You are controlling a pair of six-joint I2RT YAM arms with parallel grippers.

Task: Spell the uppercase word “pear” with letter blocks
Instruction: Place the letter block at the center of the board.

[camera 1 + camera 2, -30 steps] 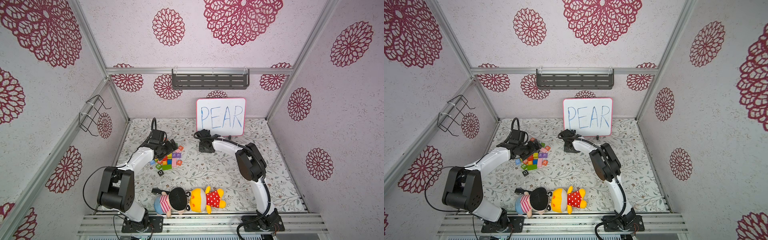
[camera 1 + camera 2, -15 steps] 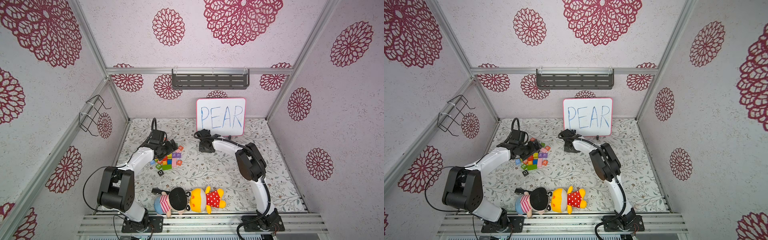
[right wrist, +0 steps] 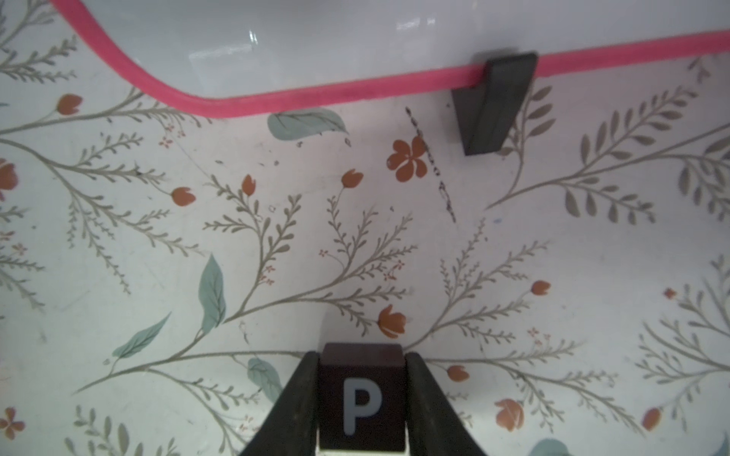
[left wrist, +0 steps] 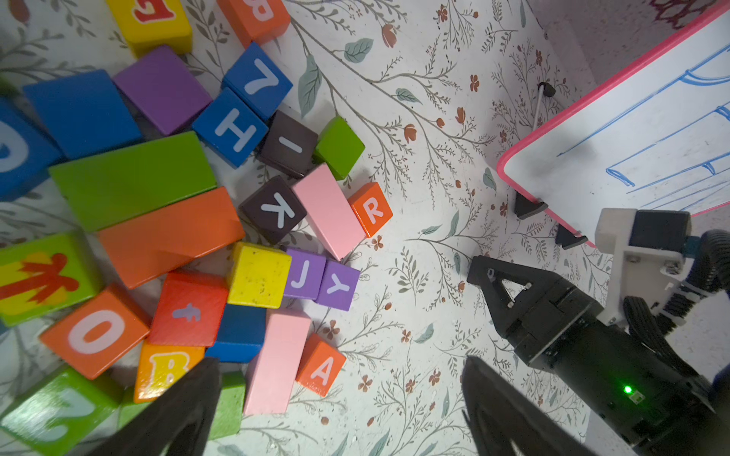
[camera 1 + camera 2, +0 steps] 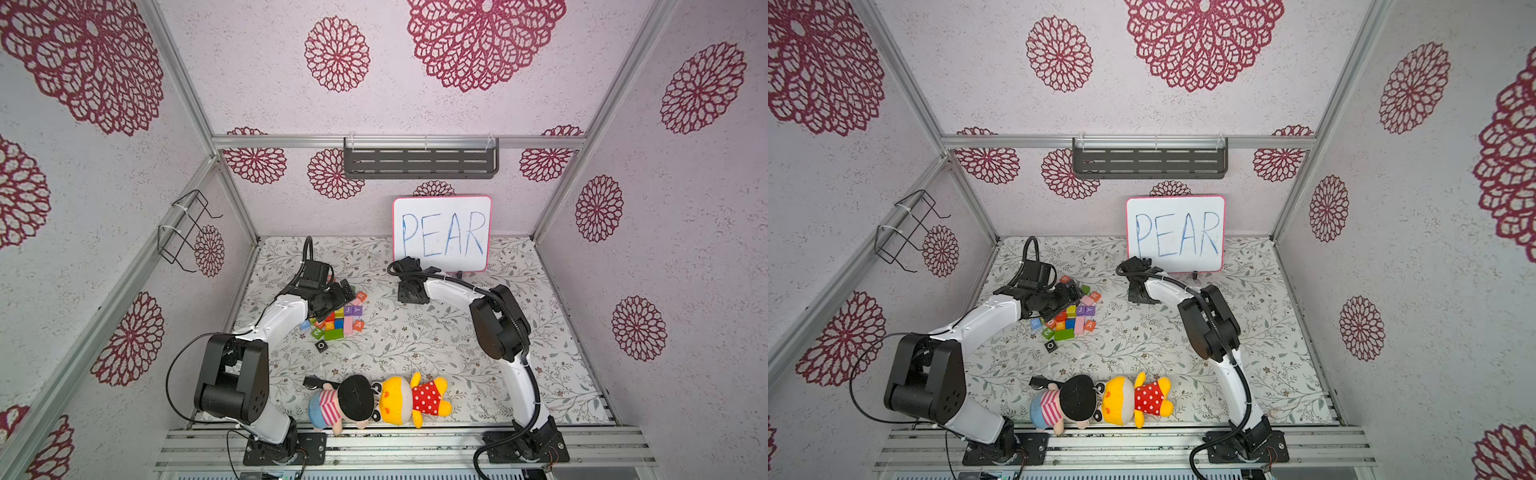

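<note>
The right gripper (image 3: 361, 355) clamps the P block (image 3: 361, 398) between its fingers, low over the counter (image 3: 237, 237), just in front of the whiteboard (image 3: 355, 35). Whether the block touches the counter cannot be told. The left gripper (image 4: 341, 365) is spread wide above the pile (image 5: 336, 322) on the left arm's side, holding nothing. In the left wrist view the R block (image 4: 371, 209) sits at the pile's edge, touching a pink block (image 4: 328, 213). The A block (image 4: 322, 371) lies against a second pink block (image 4: 276, 363). The E block (image 4: 152, 19) is cropped by the frame.
</note>
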